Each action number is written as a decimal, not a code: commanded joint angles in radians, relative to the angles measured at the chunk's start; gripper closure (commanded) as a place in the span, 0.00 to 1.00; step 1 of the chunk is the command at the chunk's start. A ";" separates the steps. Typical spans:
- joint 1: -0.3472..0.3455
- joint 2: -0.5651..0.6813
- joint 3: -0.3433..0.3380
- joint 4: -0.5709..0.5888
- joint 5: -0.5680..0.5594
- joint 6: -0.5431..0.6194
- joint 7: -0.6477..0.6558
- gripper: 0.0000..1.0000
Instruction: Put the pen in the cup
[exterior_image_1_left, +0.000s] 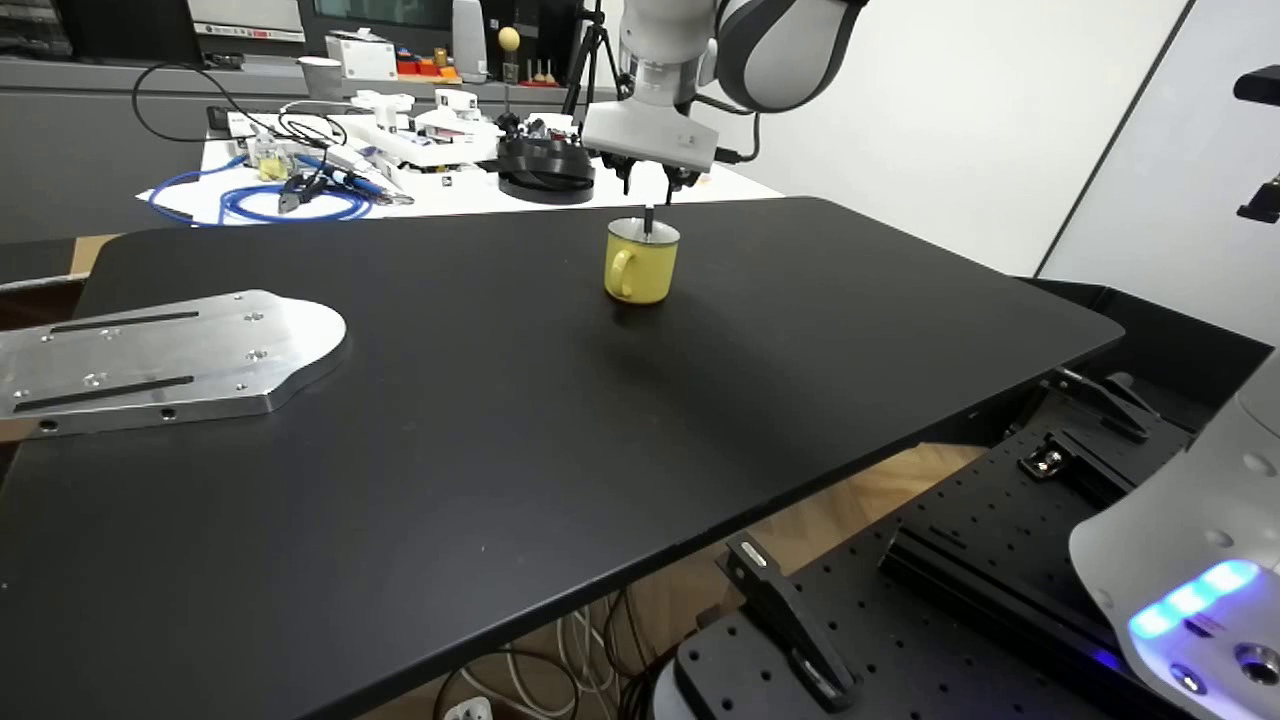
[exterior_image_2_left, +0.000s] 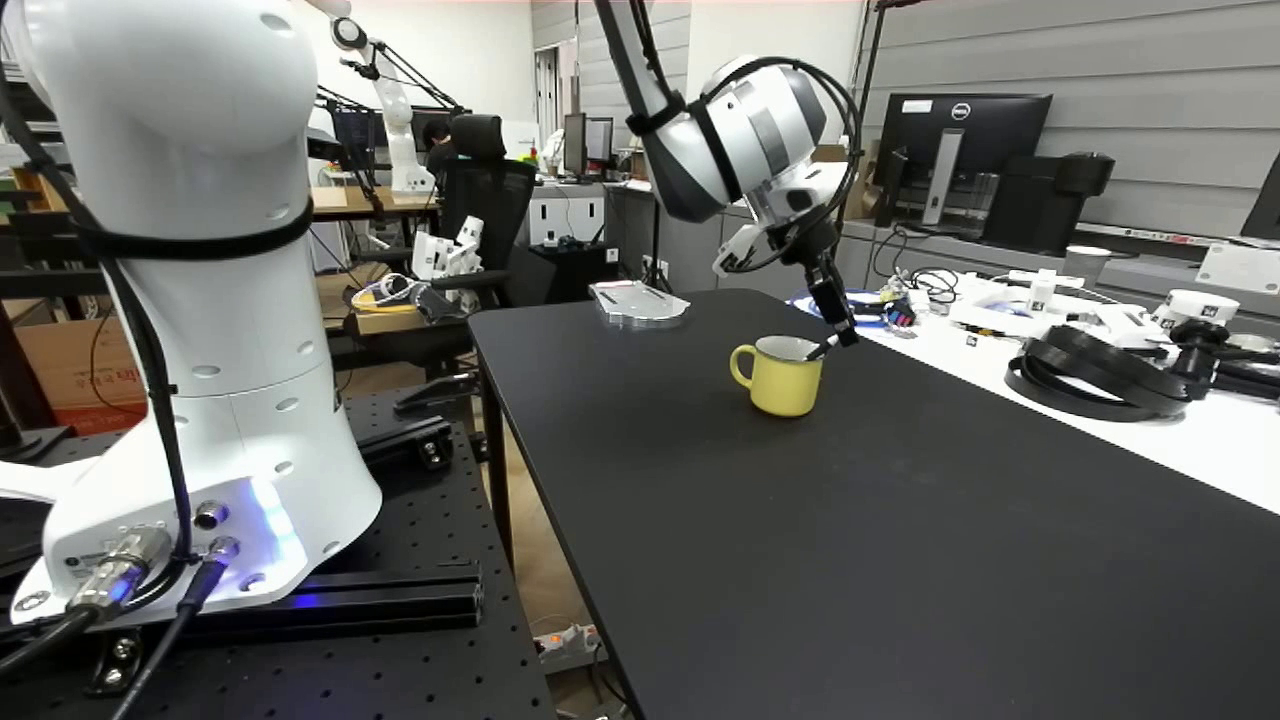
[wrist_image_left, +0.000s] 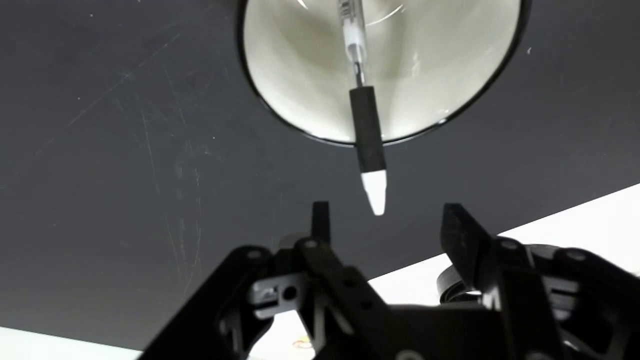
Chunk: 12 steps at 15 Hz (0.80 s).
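The yellow cup (exterior_image_1_left: 640, 270) stands upright on the black table and also shows in an exterior view (exterior_image_2_left: 784, 382). In the wrist view its pale inside and dark rim (wrist_image_left: 305, 75) fill the top. The pen (wrist_image_left: 367, 125) stands tilted in the cup, leaning on the rim. Its dark grip and white end stick out past the rim; it also shows in both exterior views (exterior_image_1_left: 648, 219) (exterior_image_2_left: 822, 348). My gripper (wrist_image_left: 386, 206) is open, its fingers apart either side of the pen's white end and not touching it. In an exterior view the gripper (exterior_image_1_left: 648, 194) is just above the cup.
A silver metal plate (exterior_image_1_left: 190, 350) lies on the table (exterior_image_1_left: 450, 480). Beyond the table's far edge, a white table holds blue cables (exterior_image_1_left: 290, 203), white parts and a black round object (exterior_image_1_left: 545, 168). A white robot base (exterior_image_2_left: 220, 400) stands beside the table.
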<state>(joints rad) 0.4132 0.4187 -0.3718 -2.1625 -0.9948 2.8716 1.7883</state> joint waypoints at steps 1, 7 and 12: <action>0.007 -0.034 -0.009 0.002 0.002 -0.025 0.009 0.09; 0.010 -0.103 -0.037 -0.005 -0.017 -0.038 0.023 0.00; -0.001 -0.080 -0.027 0.004 -0.005 -0.023 -0.003 0.00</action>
<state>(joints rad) 0.4122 0.3388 -0.3988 -2.1584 -0.9995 2.8484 1.7854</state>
